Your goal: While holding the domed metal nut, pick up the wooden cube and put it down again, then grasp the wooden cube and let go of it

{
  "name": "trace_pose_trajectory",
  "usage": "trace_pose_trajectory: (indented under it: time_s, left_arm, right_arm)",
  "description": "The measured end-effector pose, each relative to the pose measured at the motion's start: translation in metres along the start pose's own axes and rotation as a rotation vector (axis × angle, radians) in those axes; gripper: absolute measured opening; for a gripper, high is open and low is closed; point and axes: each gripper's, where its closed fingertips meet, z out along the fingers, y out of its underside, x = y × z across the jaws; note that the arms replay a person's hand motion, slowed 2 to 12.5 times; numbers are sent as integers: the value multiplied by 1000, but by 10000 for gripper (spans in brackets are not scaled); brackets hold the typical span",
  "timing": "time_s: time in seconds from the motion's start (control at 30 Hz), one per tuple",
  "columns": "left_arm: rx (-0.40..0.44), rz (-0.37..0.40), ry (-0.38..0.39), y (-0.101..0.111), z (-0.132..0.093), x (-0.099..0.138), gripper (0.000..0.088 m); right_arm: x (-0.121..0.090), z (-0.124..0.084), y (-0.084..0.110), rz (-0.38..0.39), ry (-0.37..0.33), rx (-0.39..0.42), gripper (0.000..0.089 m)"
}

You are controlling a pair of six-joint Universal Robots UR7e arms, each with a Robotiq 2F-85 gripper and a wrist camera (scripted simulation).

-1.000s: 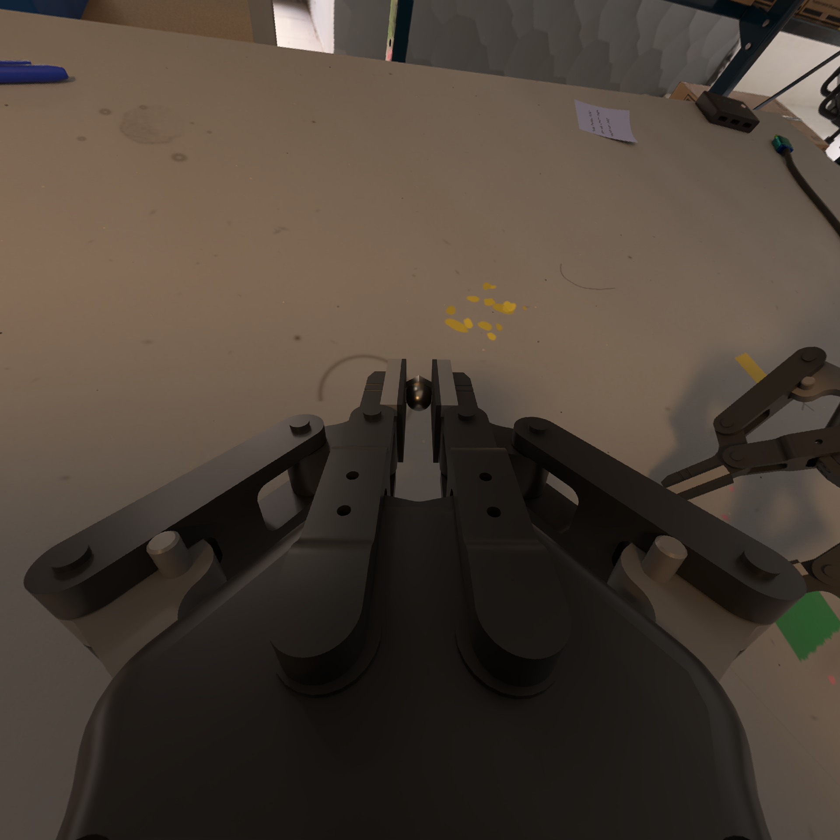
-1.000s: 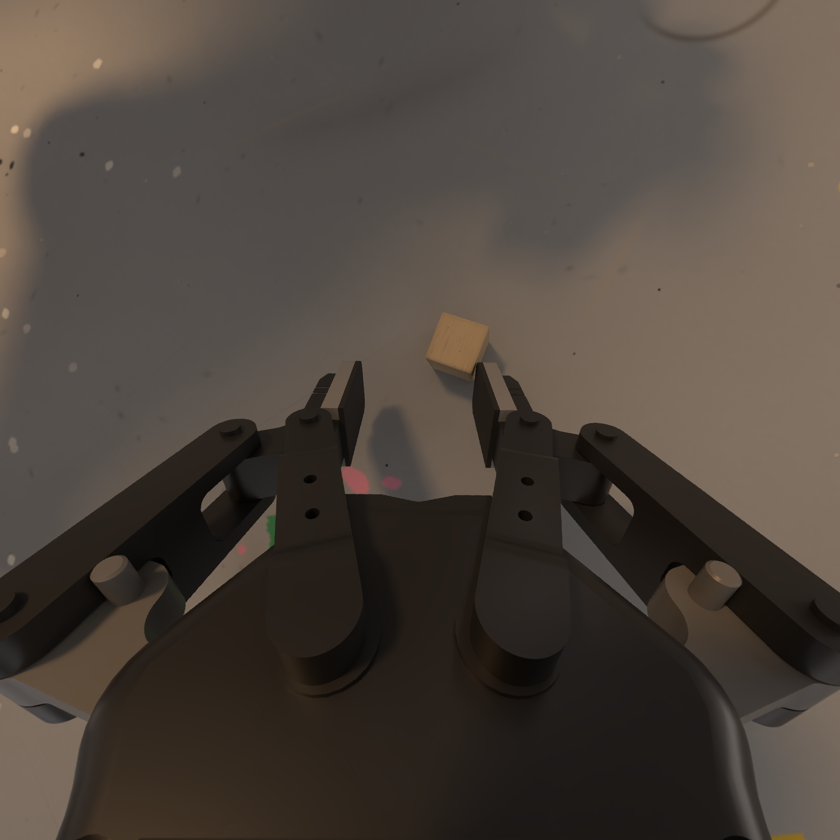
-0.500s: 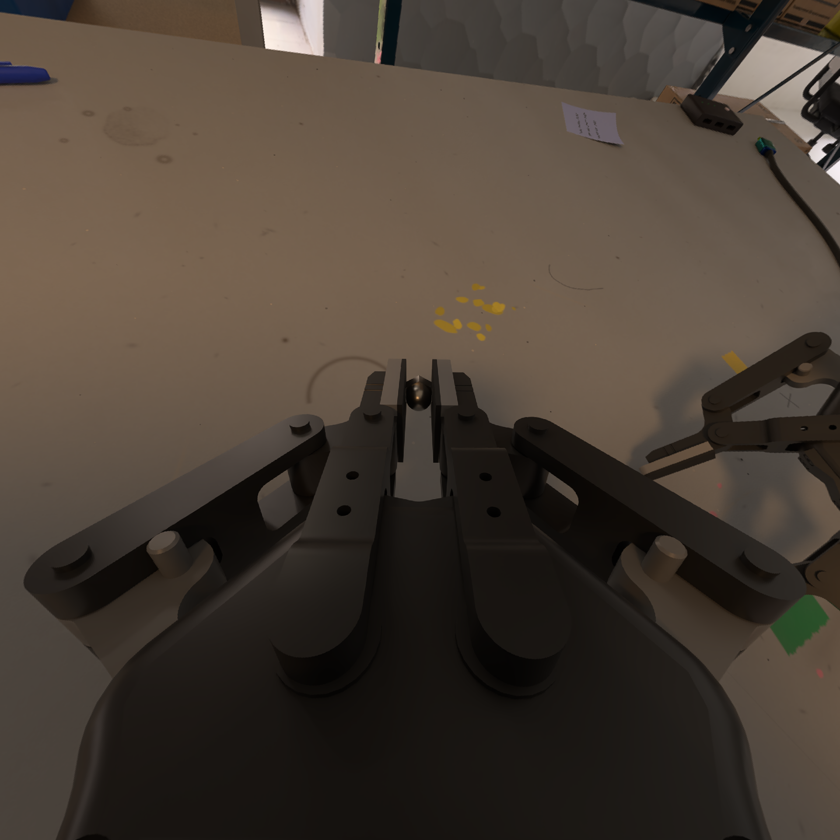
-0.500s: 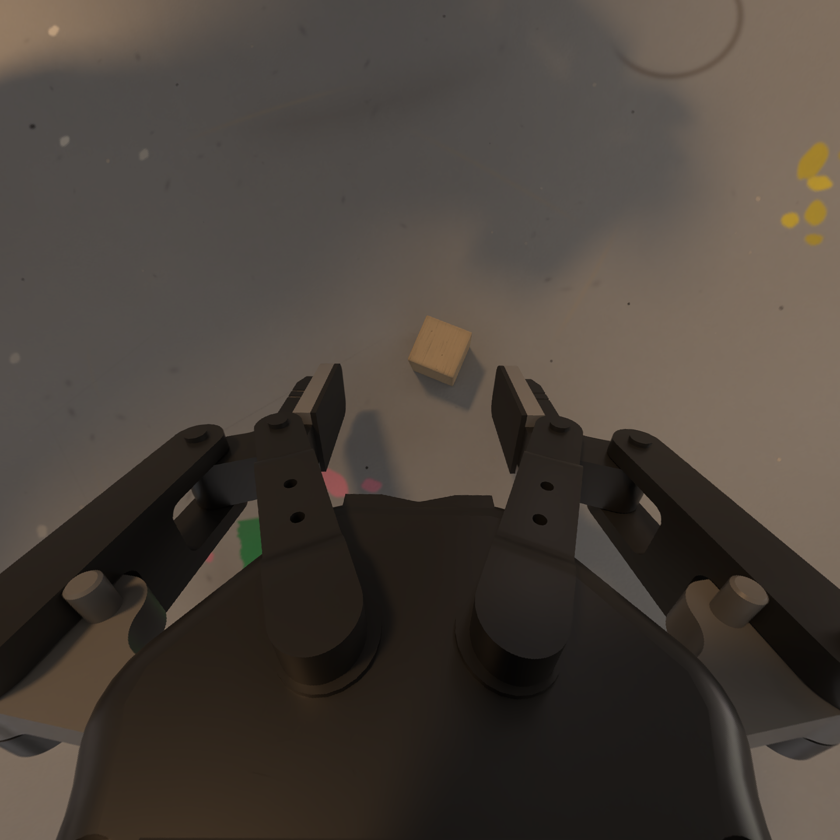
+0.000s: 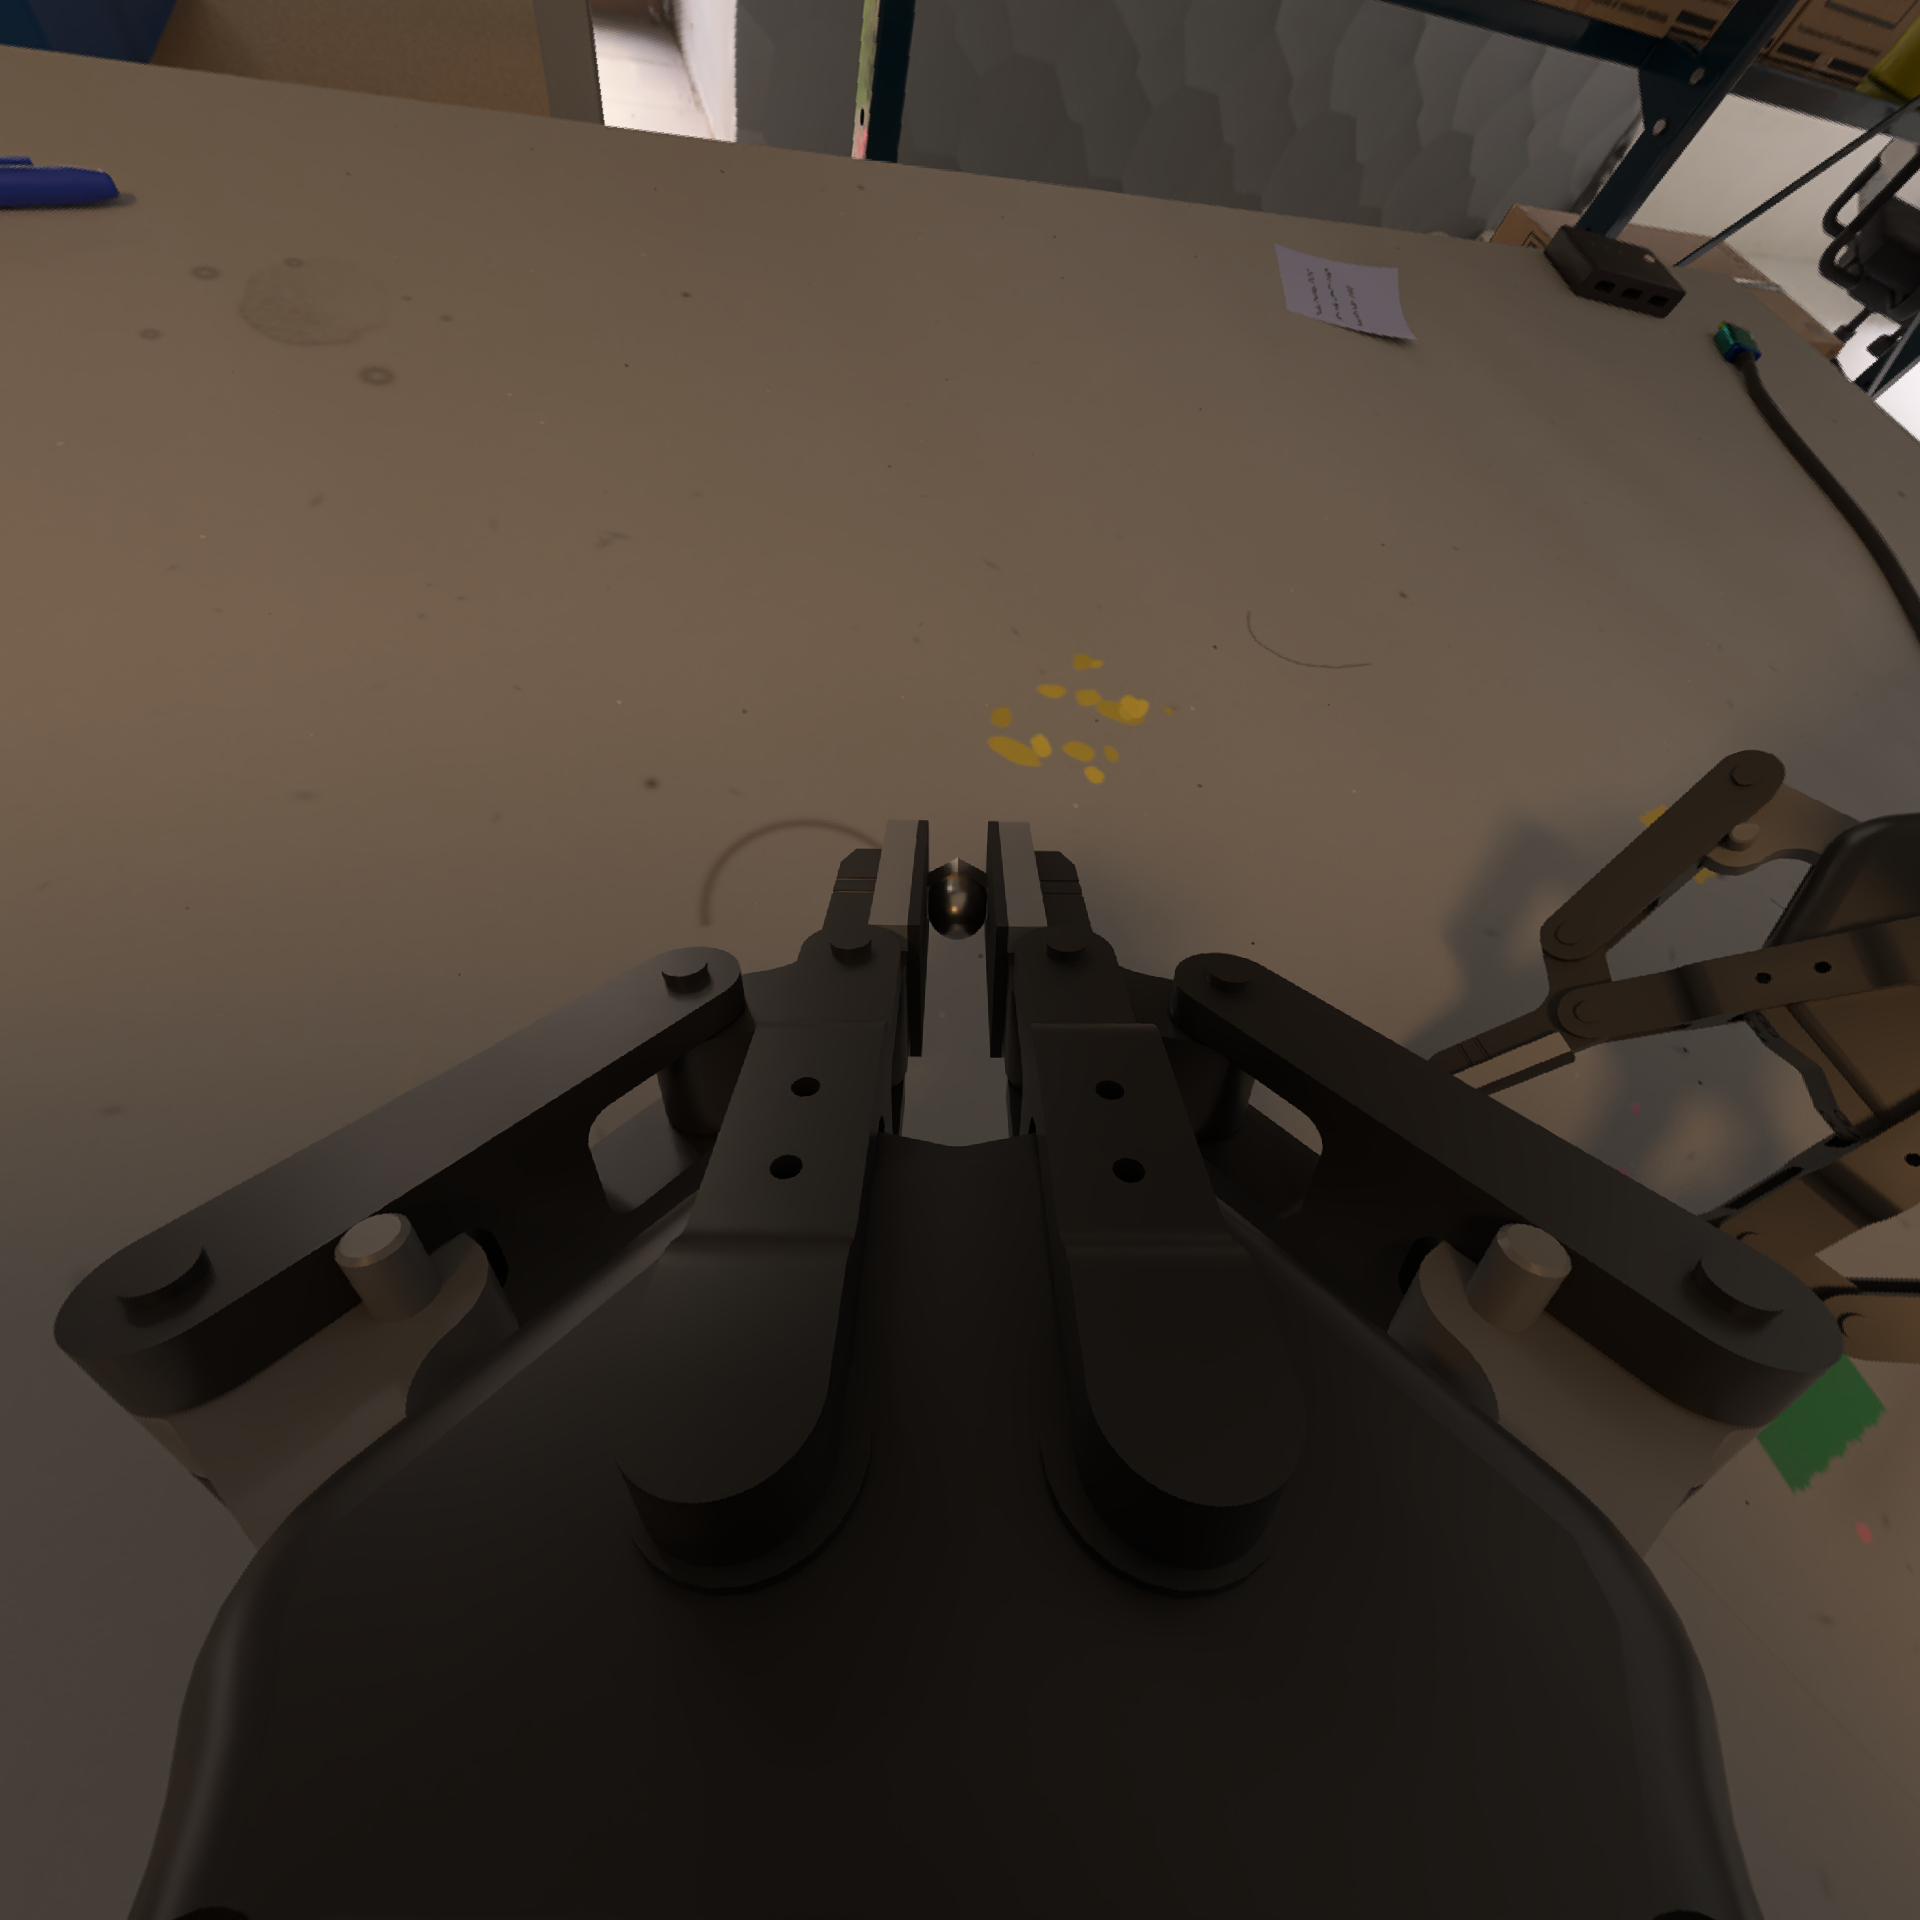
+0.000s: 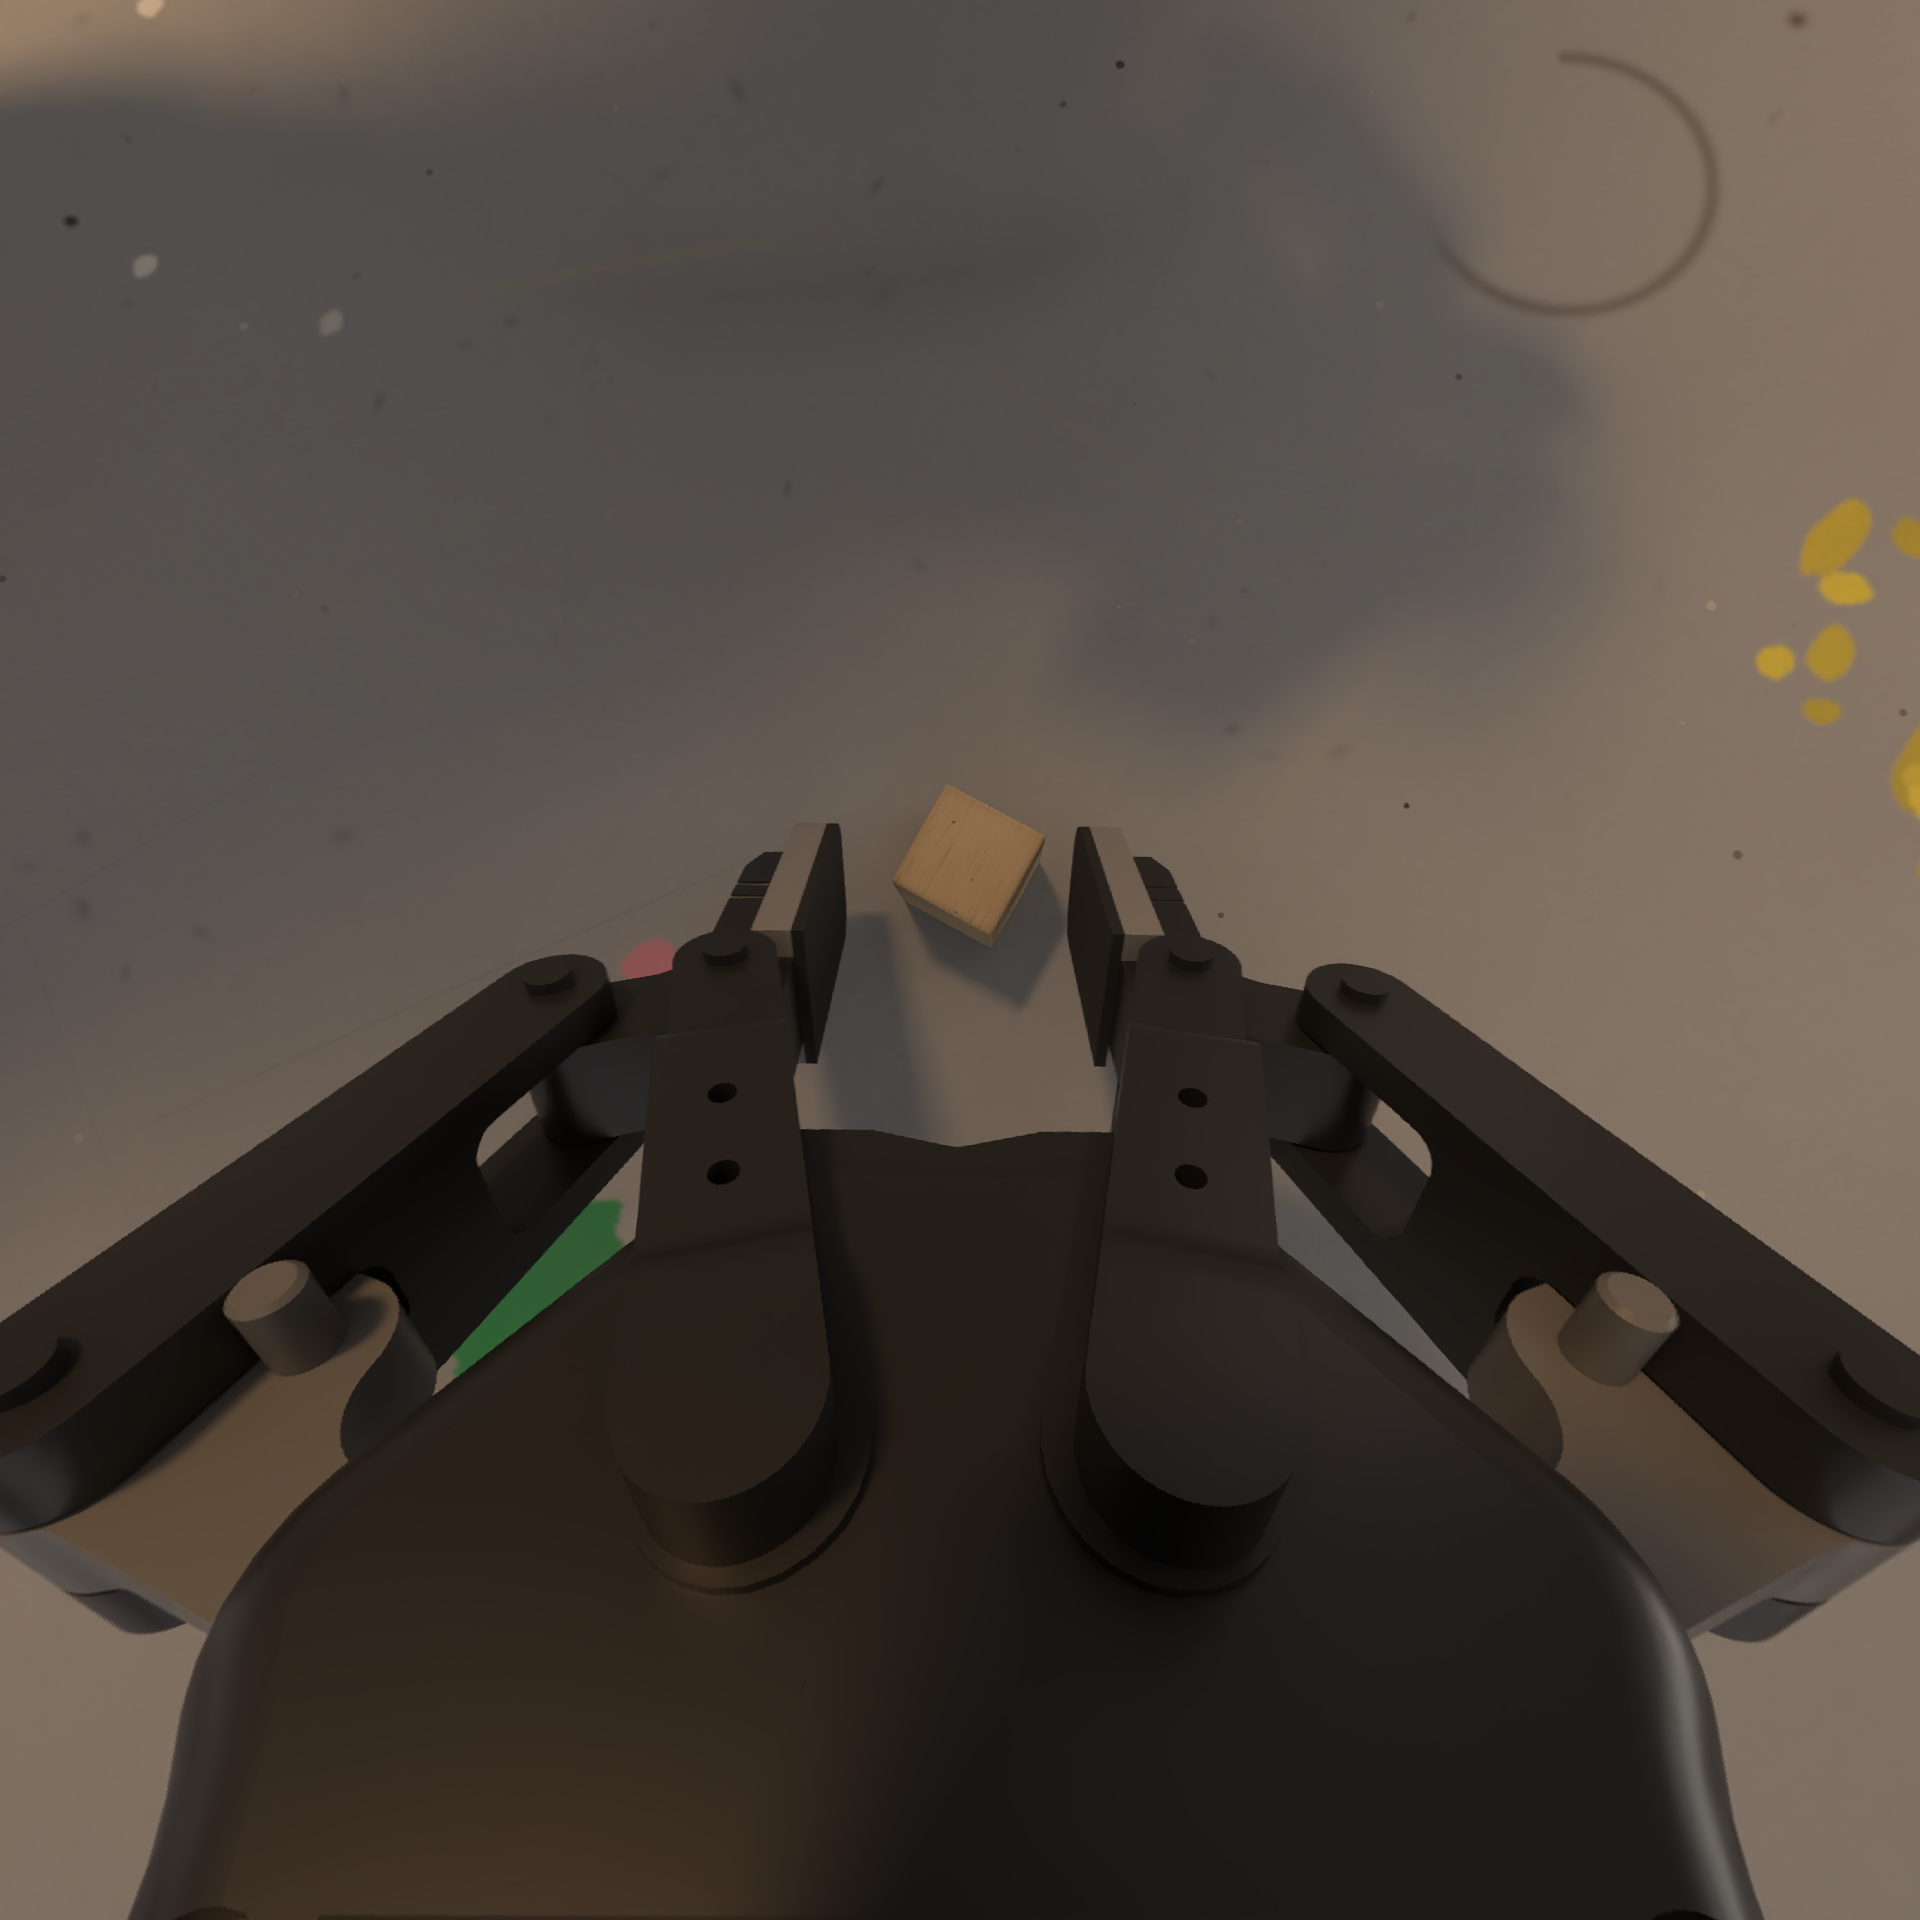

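Observation:
My left gripper [image 5: 957, 873] is shut on the small domed metal nut [image 5: 956, 902], held between its fingertips above the table. My right gripper [image 6: 956, 883] is open, and the wooden cube [image 6: 968, 864] lies on the table between its fingertips, turned at an angle to the pads and touching neither. The right gripper also shows at the right edge of the left wrist view [image 5: 1496, 1060], low over the table. The cube is hidden in the left wrist view.
The beige table [image 5: 623, 520] carries yellow paint spots [image 5: 1070, 722], a paper note [image 5: 1343, 291], a black block [image 5: 1612, 272] and a cable [image 5: 1808, 457] at the far right, a blue pen [image 5: 52, 185] far left, green tape [image 5: 1820, 1425].
My right gripper has moved over the cube, which was ahead of its right fingertip and now sits centred between the fingers. The left gripper still holds the nut and barely shifted.

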Motion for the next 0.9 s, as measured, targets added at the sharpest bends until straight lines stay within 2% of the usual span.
trace_pose_trajectory:
  time_s: [0.43, 0.9]
  left_arm:
    - [8, -6, -10, 0, 1, -2, 99]
    - [6, -11, -24, 8, 7, 8, 99]
  right_arm:
    - [1, 1, -1, 10, 31, 11, 254]
    - [7, 9, -11, 81, 133, 32, 250]
